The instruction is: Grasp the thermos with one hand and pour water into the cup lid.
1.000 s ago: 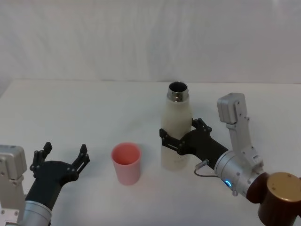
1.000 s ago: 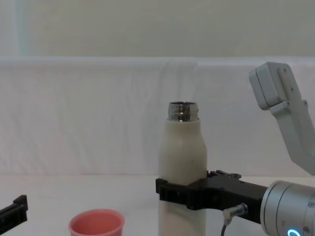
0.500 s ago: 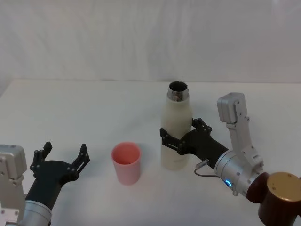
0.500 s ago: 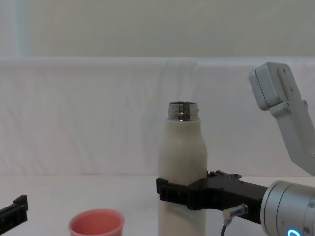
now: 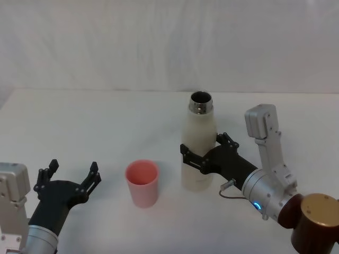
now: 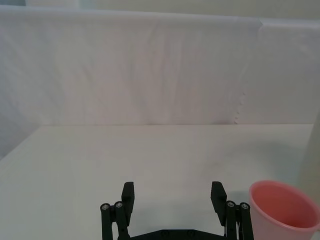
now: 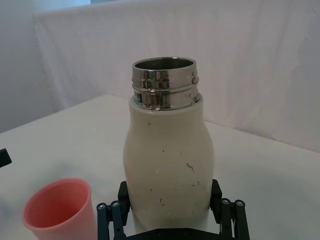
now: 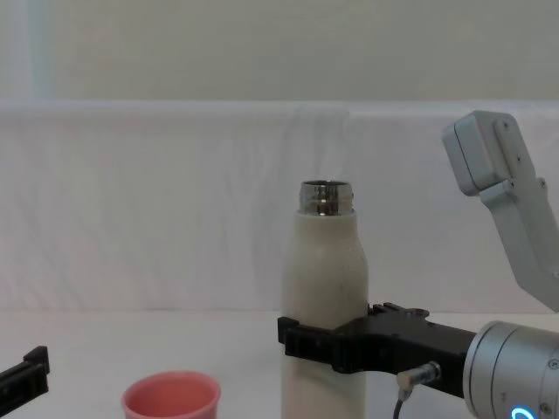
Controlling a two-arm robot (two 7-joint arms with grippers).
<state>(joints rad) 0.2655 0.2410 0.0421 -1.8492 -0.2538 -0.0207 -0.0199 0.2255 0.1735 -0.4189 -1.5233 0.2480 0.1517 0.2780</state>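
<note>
The cream-white thermos [image 5: 200, 129] stands upright on the white table, its steel neck open at the top. My right gripper [image 5: 204, 152] is shut on the thermos, with black fingers pressed against both sides of its lower body. The chest view shows the thermos [image 8: 326, 262] and the right gripper [image 8: 325, 342] from the side. The pink cup lid [image 5: 142, 182] stands upright just left of the thermos, a small gap apart. Further left, near the front edge, my left gripper [image 5: 73, 167] is open and holds nothing. The left wrist view has the left gripper [image 6: 173, 192] beside the cup lid [image 6: 282, 210].
The white table [image 5: 106, 121] runs back to a white cloth backdrop [image 5: 159, 47]. My right arm's silver wrist and brown joint [image 5: 317, 222] fill the front right corner. Bare table lies behind the cup lid and between the two grippers.
The right gripper and the thermos have shifted only by a hair. The left gripper and the cup lid have stayed put.
</note>
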